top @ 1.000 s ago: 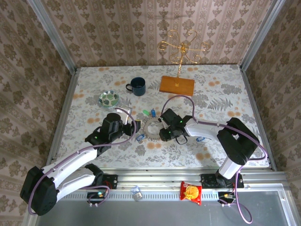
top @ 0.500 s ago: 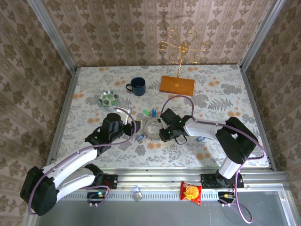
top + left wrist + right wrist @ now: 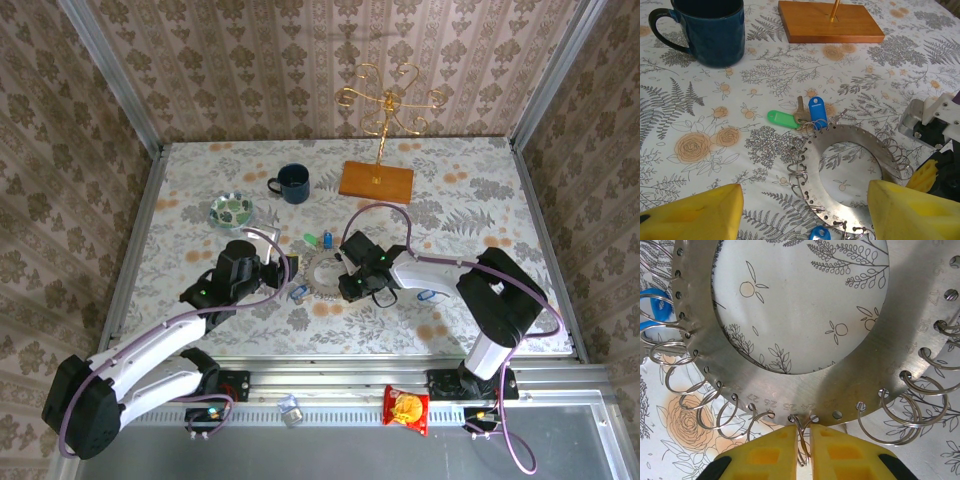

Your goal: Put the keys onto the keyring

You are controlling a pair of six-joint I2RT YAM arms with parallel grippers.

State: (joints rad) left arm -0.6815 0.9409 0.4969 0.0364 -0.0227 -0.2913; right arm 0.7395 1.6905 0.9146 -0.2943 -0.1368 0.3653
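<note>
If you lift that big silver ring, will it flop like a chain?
Probably not: the keyring looks like a flat metal plate, so likely stiff. Its wire loops hang loose and would probably swing. Lying flat, it should slide, not roll.

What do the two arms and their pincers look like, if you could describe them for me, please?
Both arms, the left arm and the right arm, have white links with black joints, and a lilac cable loops along each. The left pincer and right pincer have chunky yellow fingers; the right ones show rectangular recesses and black outer corners.
</note>
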